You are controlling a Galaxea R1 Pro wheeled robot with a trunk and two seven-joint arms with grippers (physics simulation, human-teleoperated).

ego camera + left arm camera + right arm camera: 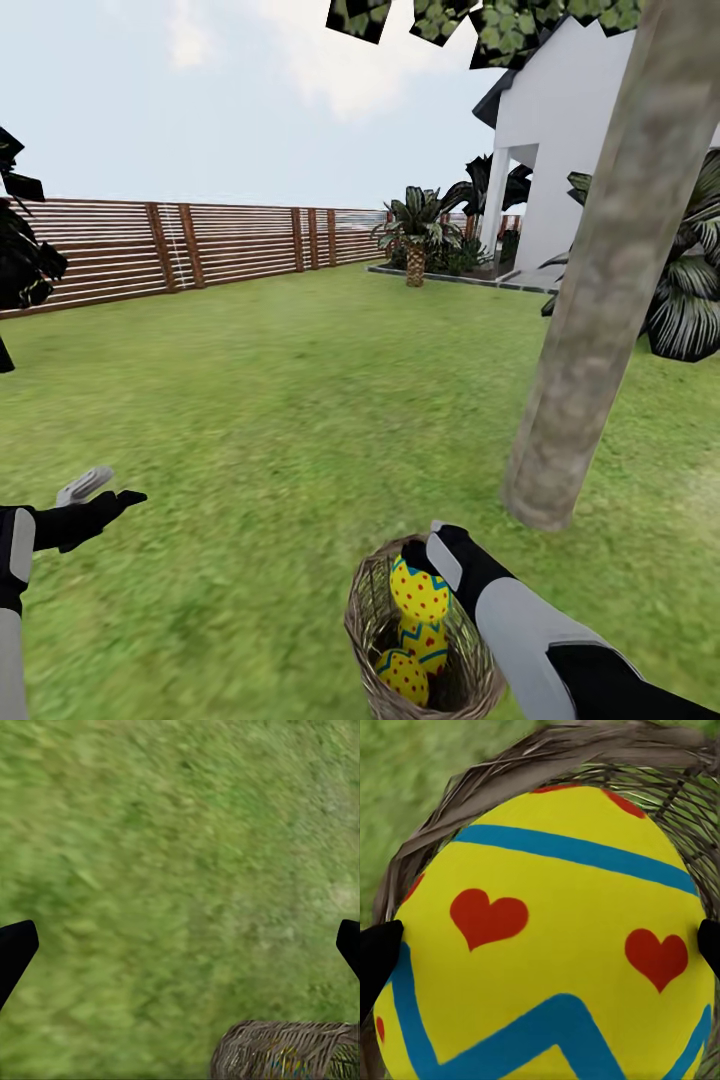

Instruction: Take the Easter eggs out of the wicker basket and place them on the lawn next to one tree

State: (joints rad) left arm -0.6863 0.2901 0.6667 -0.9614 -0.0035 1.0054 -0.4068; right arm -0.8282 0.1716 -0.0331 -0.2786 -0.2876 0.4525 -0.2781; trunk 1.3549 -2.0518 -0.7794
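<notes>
tree point(600, 300) beside wicker basket point(365, 610) | fence point(200, 245) far | palms point(415, 235) far

no readable text, labels, numbers

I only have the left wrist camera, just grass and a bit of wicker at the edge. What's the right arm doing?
Observer: The right gripper is at the top egg in the wicker basket; its fingertips flank that egg.
Operator: How many eggs are in there?
Observer: Three, stacked; the lowest egg sits near the bottom.
Operator: Any tree close?
Observer: Yes, a bare grey-brown trunk stands on the lawn just beyond the basket, on the right.
</notes>
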